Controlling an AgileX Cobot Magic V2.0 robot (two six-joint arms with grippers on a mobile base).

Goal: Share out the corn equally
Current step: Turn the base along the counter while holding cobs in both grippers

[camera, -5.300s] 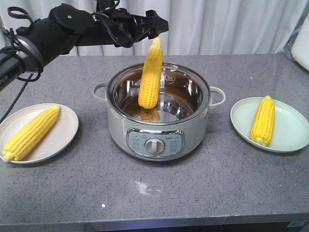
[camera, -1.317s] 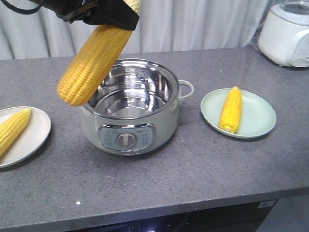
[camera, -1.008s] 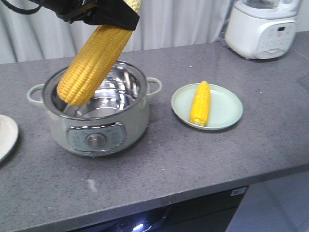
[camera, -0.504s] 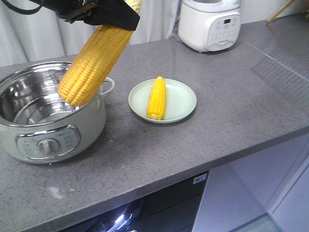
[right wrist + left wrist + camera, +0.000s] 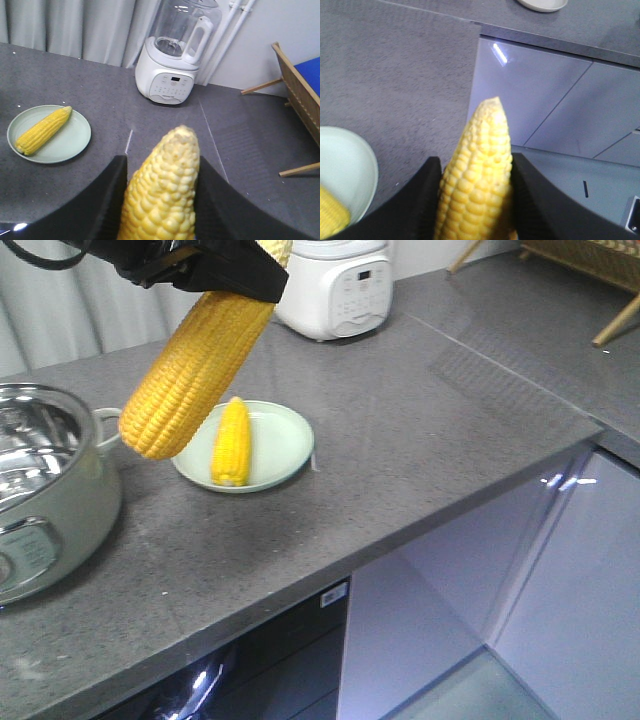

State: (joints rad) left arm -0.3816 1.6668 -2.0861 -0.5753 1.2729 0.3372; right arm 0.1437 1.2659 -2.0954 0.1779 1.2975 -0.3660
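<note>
the grey stone counter [image 5: 420,430] takes up most of the front view. its near edge drops to pale cabinet fronts [image 5: 460,620] on the right, so anything let go out there would fall to the floor. the steel pot [image 5: 60,510] sits at the far left, cut off by the frame, and what it holds cannot be told. a white blender [image 5: 172,70] stands at the back near the curtain, well apart from the plate. the pale green plate [image 5: 285,440] lies between pot and blender, set back from the counter edge. the plated cob [image 5: 232,443] lies lengthwise on its left half, leaving the right half bare, which i judge is room for a second one laid alongside. the left-held cob [image 5: 195,365] hangs tilted, thick end down, its lower end overlapping the plate's left rim in the front view, though its height above cannot be told. the left gripper [image 5: 235,275] is clenched on it near the tapered tip, likely so the long body hangs clear of the fingers when lowered. the right gripper [image 5: 160,165], outside the front view, is clamped on the right-held cob [image 5: 165,195] the same way, and its own camera shows the plate off to the left across bare counter. sharing is not yet even.
</note>
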